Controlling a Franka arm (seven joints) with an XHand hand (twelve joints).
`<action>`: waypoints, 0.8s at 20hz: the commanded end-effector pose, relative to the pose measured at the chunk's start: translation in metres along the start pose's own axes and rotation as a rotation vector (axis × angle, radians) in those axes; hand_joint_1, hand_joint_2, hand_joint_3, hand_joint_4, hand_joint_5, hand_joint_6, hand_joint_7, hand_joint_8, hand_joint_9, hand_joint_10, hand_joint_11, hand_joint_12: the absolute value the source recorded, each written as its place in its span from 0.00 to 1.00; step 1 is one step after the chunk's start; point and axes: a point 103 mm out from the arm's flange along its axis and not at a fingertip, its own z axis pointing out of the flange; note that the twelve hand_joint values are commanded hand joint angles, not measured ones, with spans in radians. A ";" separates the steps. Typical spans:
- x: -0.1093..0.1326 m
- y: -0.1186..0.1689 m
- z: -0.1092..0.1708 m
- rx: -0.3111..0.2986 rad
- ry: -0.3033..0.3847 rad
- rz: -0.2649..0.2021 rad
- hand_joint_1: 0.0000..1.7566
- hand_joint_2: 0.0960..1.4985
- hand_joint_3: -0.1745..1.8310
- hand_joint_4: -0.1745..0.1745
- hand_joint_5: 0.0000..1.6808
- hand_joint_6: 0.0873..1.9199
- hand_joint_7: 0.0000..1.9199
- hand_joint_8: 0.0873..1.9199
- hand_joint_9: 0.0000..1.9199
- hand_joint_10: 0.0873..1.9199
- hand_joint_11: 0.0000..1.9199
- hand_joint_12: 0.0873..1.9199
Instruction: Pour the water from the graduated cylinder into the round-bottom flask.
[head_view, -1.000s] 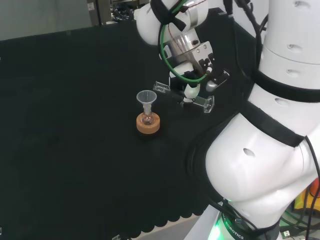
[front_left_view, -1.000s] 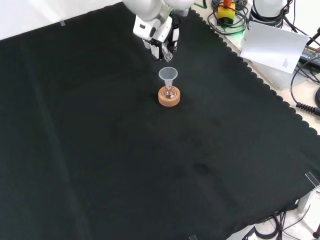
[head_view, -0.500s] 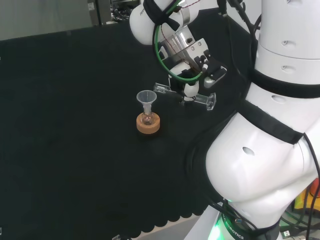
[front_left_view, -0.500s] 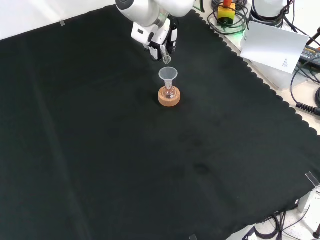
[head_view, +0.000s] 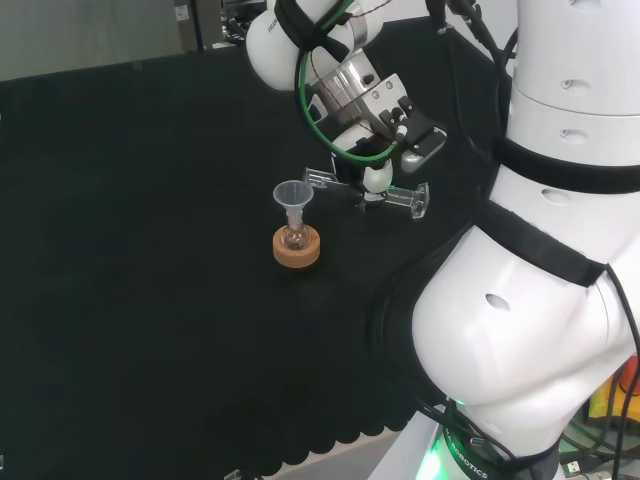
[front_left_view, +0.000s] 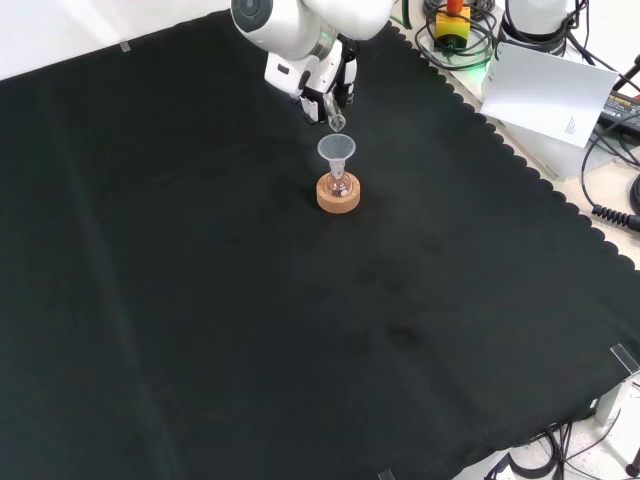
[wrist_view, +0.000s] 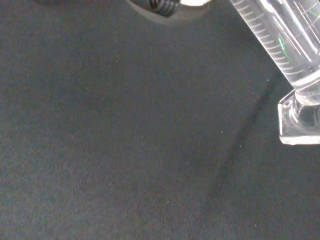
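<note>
A small round-bottom flask (head_view: 294, 238) (front_left_view: 339, 186) rests in a cork ring stand (head_view: 297, 250) (front_left_view: 338, 196) with a clear funnel (head_view: 292, 194) (front_left_view: 336, 150) in its neck. The hand (head_view: 375, 180) (front_left_view: 320, 92) is shut on a clear graduated cylinder (head_view: 340, 183) (wrist_view: 280, 37), held almost level above the cloth. In the head view the cylinder's mouth (head_view: 317, 178) is just right of the funnel and a little higher, and its foot (head_view: 417, 200) points toward the arm. In the front view the mouth (front_left_view: 336, 122) hangs just beyond the funnel rim. Whether the cylinder holds water cannot be made out.
Black cloth (front_left_view: 250, 330) covers the bench, with a scalloped edge (front_left_view: 520, 160) at the right of the front view. Cables and a white box (front_left_view: 550, 90) lie off the cloth there. The arm's white links (head_view: 540, 300) stand at the right of the head view.
The hand has turned a little in place. The cylinder is tipped nearer to level. Flask and funnel have not moved.
</note>
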 end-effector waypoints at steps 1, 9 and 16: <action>0.003 -0.001 -0.003 0.021 -0.031 0.009 0.73 0.68 0.09 0.00 0.66 0.37 0.60 0.36 0.77 0.00 0.62 0.39; 0.007 0.000 -0.007 0.091 -0.073 0.042 0.73 0.68 0.09 0.00 0.66 0.37 0.60 0.36 0.77 0.00 0.62 0.39; 0.009 -0.002 -0.014 0.106 -0.093 0.056 0.73 0.68 0.09 0.00 0.66 0.37 0.60 0.36 0.77 0.00 0.62 0.39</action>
